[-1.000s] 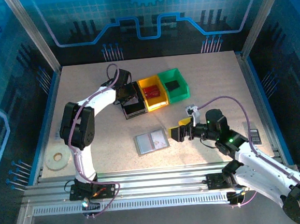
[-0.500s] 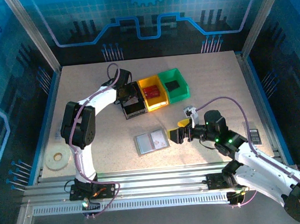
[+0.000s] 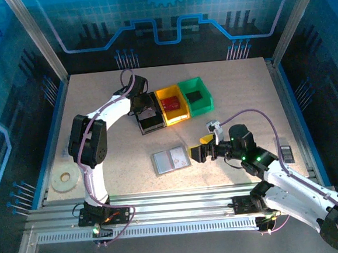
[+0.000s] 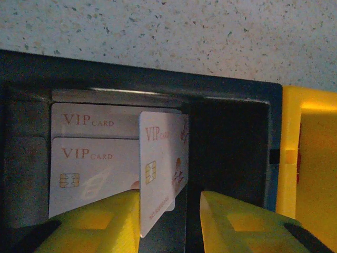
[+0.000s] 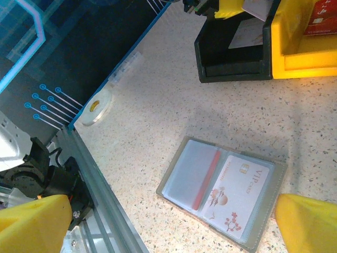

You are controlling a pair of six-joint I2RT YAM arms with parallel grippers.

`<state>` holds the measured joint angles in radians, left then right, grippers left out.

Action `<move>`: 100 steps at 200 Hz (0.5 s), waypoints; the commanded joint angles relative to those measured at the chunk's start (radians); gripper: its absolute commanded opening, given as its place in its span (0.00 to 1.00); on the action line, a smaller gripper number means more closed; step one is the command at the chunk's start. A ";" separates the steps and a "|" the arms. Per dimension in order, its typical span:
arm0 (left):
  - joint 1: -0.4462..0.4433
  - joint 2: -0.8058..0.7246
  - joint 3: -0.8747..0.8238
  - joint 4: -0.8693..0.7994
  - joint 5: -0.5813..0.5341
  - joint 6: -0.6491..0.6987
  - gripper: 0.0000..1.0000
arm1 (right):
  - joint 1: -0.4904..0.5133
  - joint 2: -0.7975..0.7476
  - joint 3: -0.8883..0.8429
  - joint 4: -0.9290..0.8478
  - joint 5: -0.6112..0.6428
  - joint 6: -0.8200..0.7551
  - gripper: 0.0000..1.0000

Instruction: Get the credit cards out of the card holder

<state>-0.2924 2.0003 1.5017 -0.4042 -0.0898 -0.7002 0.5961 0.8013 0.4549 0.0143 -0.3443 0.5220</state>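
**Left wrist view: a card stands loose between parted fingers in the black bin**

The left fingers (image 4: 89,224), yellow, stand narrowly parted. An upright card (image 4: 160,168), whitish and marked VIP, stands on end between them. It touches the inner edge of the left one and has a clear gap to the right one, so it is not clamped. Behind it two flat cards (image 4: 100,163), also marked VIP, lie overlapping on the floor of the black bin (image 4: 231,87). A yellow bin (image 4: 308,158) sits against the black bin's right wall. Speckled tabletop (image 4: 184,31) lies beyond both.

In the right wrist view, the right fingers (image 5: 308,224), also yellow, are spread wide and hold nothing. Between and beyond them the holder (image 5: 187,171) lies open and flat on the tabletop. Its right sleeve carries a sleeved card (image 5: 237,192), whitish, with a chip and red blossoms printed on it. A thin red strip (image 5: 206,179) runs beside the fold in the left sleeve; what it belongs to cannot be told.

In the top view, the holder lies near the middle of the tabletop, with the right fingers just to its right. The left arm reaches over the black bin, well behind the holder. The yellow bin holds a red card (image 3: 170,103), and a green bin (image 3: 205,103) sits beside it. A tape roll (image 3: 63,180) lies near the left edge.
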 commanded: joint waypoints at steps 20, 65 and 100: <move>0.014 -0.054 0.038 -0.064 -0.035 0.040 0.35 | 0.016 0.004 0.005 -0.016 0.009 -0.018 1.00; 0.022 -0.079 0.051 -0.092 -0.044 0.053 0.35 | 0.019 0.012 0.012 -0.024 0.014 -0.025 1.00; 0.027 -0.101 0.068 -0.111 -0.042 0.063 0.36 | 0.022 0.010 0.020 -0.037 0.021 -0.030 1.00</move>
<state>-0.2775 1.9507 1.5200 -0.4713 -0.1135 -0.6697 0.6048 0.8120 0.4549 -0.0017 -0.3401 0.5144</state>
